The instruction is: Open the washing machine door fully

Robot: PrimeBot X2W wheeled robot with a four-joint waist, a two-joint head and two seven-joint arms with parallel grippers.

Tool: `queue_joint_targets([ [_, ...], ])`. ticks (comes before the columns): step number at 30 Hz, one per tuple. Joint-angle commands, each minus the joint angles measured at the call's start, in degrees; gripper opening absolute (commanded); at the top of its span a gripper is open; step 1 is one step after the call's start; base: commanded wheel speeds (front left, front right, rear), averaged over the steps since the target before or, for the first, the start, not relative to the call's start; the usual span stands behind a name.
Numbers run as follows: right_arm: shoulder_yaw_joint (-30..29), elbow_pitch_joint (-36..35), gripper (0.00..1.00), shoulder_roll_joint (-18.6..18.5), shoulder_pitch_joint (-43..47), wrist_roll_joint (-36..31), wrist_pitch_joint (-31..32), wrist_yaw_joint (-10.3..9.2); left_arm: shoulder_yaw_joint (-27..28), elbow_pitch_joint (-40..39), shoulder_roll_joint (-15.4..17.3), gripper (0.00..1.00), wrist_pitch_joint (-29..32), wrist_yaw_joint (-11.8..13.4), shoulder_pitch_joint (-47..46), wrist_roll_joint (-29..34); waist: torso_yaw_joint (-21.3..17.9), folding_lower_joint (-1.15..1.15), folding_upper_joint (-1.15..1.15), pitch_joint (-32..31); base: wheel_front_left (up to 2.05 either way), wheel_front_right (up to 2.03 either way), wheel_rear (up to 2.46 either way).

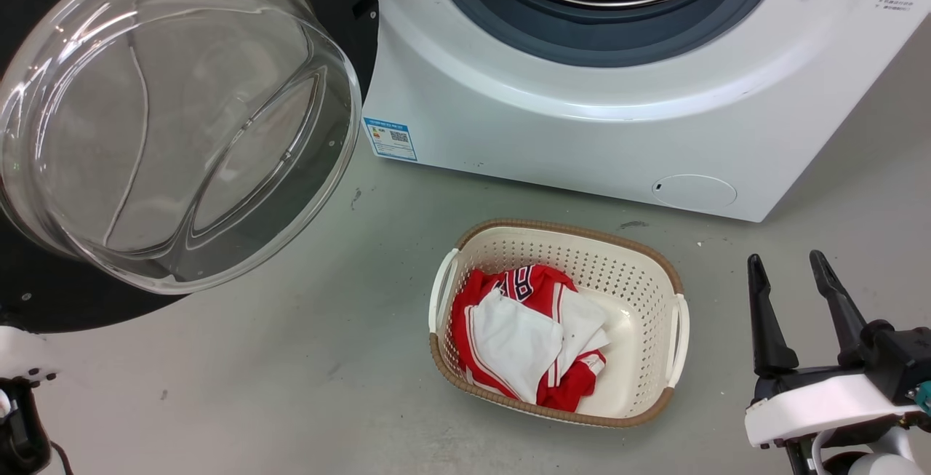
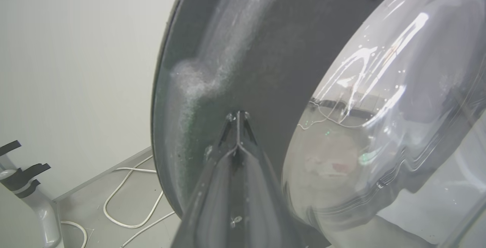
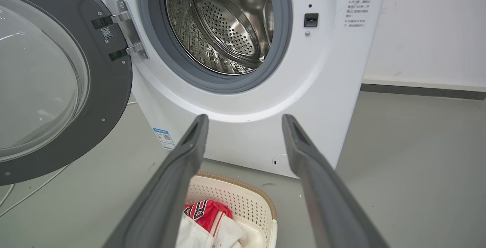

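The washing machine door (image 1: 174,118) stands swung out to the left of the washer (image 1: 582,140), hanging on its hinge (image 3: 129,27). Its clear domed bowl faces the robot and the steel drum (image 3: 228,24) is laid bare. The left pincer (image 2: 238,117) is closed tight with nothing held, set at the door's black inner face beside the glass; it seems to touch it, though the wrist view is too close to be sure. The right pincer (image 1: 785,260) is spread apart and empty over the floor (image 1: 291,373), just right of the white basket (image 1: 676,293) holding red and white clothes (image 1: 524,329)
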Motion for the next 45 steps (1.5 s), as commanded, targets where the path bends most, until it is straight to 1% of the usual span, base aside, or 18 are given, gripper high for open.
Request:
queue_joint_targets([
  [1,0.05,0.21,1.0,0.11,-0.95,0.16,-0.41,-0.04,0.53,0.43,-0.15,0.0,-0.22,-0.25,-0.37,0.6,-0.09,-0.01,0.0,-0.16,0.0,0.0,0.0],
  [6,0.14,0.87,1.0,0.11,-0.72,0.5,-0.93,-0.04,2.65,-1.25,-2.31,0.0,-0.23,-0.8,1.51,3.18,-0.41,-0.01,0.0,-1.35,0.0,0.0,0.0],
  [7,0.23,1.2,1.0,0.11,-0.39,0.56,-1.13,-0.04,3.57,-3.13,-3.55,0.0,-0.23,-0.94,2.82,4.57,-0.58,-0.01,0.0,-2.08,0.0,0.0,0.0],
  [10,0.45,1.83,1.0,0.11,0.26,0.82,-1.46,-0.04,5.01,-6.95,-5.6,0.0,-0.23,-1.22,5.64,6.72,-0.9,-0.01,0.0,-3.35,0.0,0.0,0.0],
  [13,0.63,2.29,1.0,0.11,0.83,0.92,-1.78,-0.04,6.04,-12.03,-8.43,0.0,-0.23,-1.45,9.46,9.1,-1.22,-0.01,0.0,-4.56,0.0,0.0,0.0],
  [17,0.83,2.63,1.0,0.11,1.27,0.9,-1.85,-0.04,5.75,-17.35,-12.62,0.0,-0.23,-2.26,13.77,11.87,-1.66,-0.01,0.0,-5.86,0.0,0.0,0.0],
  [20,1.03,2.76,1.0,0.11,1.55,0.66,-1.87,-0.04,4.44,-20.18,-15.62,0.0,-0.23,-2.87,15.93,13.78,-2.03,-0.01,0.0,-6.68,0.0,0.0,0.0],
  [21,1.05,2.81,1.0,0.11,1.69,0.57,-1.9,-0.04,4.03,-20.49,-16.28,0.03,-0.23,-3.27,16.47,14.21,-2.23,-0.01,0.0,-6.96,0.0,0.0,0.0],
  [22,1.01,2.8,1.0,0.11,1.83,0.44,-1.92,-0.04,3.5,-20.85,-17.02,0.4,-0.23,-3.53,16.86,14.7,-2.4,-0.01,0.0,-7.16,0.0,0.0,0.0],
  [23,1.08,2.74,1.0,0.11,1.9,0.39,-1.93,-0.04,2.77,-21.3,-17.68,0.73,-0.23,-3.89,17.33,15.29,-2.6,-0.01,0.0,-7.27,0.0,0.0,0.0],
  [24,1.16,2.68,1.0,0.11,1.97,0.28,-1.97,-0.04,1.99,-21.61,-18.2,1.0,-0.23,-4.17,17.63,15.71,-2.85,-0.01,0.0,-7.43,0.0,0.0,0.0],
  [28,1.27,2.3,1.0,0.11,1.87,-0.18,-2.01,-0.04,-1.06,-22.68,-19.81,1.0,-0.23,-5.24,17.74,17.22,-4.15,-0.01,0.0,-7.84,0.0,0.0,0.0],
  [32,1.14,1.98,1.0,0.11,1.57,-0.48,-2.04,-0.04,-4.51,-23.17,-20.72,1.0,-0.23,-6.4,16.59,18.46,-5.63,-0.01,0.0,-8.13,0.0,0.0,0.0],
  [40,1.15,1.33,1.0,0.11,0.64,-1.78,-1.88,-0.04,-11.1,-21.29,-21.28,1.0,-0.24,-8.81,13.37,19.93,-9.68,-0.01,0.0,-8.58,0.0,0.0,0.0],
  [45,1.06,0.5,1.0,0.11,0.06,-3.05,-1.62,-0.04,-13.36,-19.89,-21.48,1.0,-0.24,-9.24,11.09,20.33,-11.9,-0.01,0.0,-8.66,0.0,0.0,0.0],
])
